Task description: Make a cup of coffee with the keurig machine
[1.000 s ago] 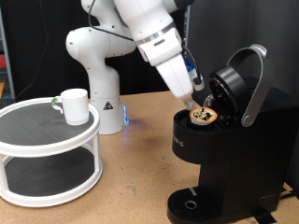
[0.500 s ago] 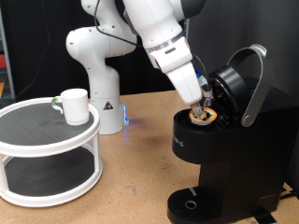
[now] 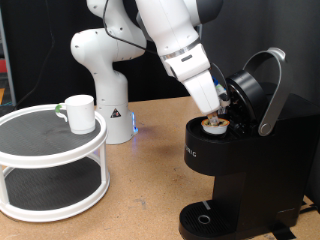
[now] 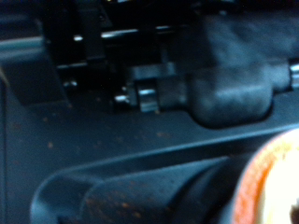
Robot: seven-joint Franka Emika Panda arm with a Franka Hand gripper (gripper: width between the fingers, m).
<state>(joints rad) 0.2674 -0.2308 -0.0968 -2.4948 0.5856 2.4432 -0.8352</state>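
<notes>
The white arm reaches down from the exterior view's top, and its gripper [image 3: 218,112] sits right at the open mouth of the keurig machine [image 3: 235,165], which stands at the exterior view's right. The machine's lid [image 3: 250,92] is tipped up and back, its silver-grey handle [image 3: 274,90] arching over it. In the brew chamber, just under the fingertips, a small pod with a tan top [image 3: 216,124] rests in the round opening. The fingers are down at the pod, touching it or very nearly so, but from here I cannot tell whether they are clamped on it or have let go; the arm's own bulk hides the gap between them.

The wrist view is dark and blurred: black moulded parts of the machine's inside [image 4: 140,84] fill most of it, with a pale orange-edged curve [image 4: 271,187] at one corner that may be the pod's rim, though it is too soft to be sure.

The cup [image 3: 79,113] stands well apart from all this, on the top tier of a round white two-shelf stand [image 3: 50,165] at the exterior view's left, its handle turned toward the left. The round drip tray [image 3: 203,218] at the machine's base has nothing on it. The robot's white base [image 3: 103,75] rises behind the stand, on the brown tabletop [image 3: 150,185].
</notes>
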